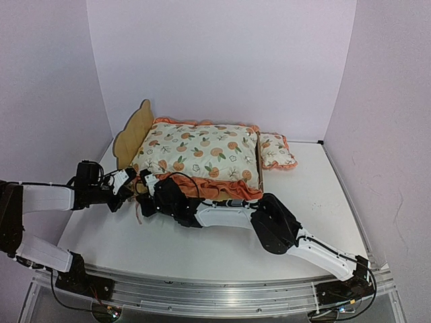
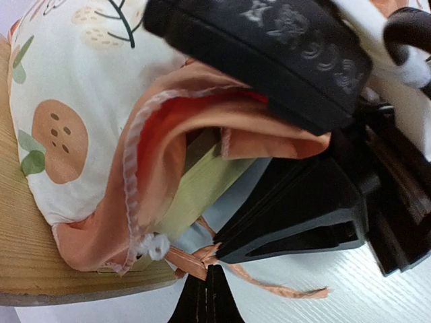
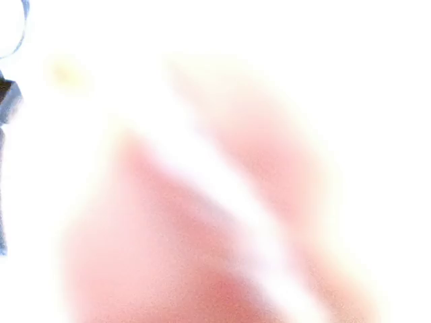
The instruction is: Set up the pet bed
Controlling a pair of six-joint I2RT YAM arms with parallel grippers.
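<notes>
Hovering by pet bed (image 1: pixel 131 138), left fingers (image 2: pixel 210 296), right fingers (image 1: pixel 145 180), shut

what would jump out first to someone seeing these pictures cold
The big fruit-print cushion with its orange ruffle, lying on the pet bed mid-table, draws the eye first, the bed's scalloped plywood headboard rising at its left end. Next come the left arm and right arm, meeting at the cushion's near-left corner. A small matching pillow lies on the table just right of the bed.
</notes>
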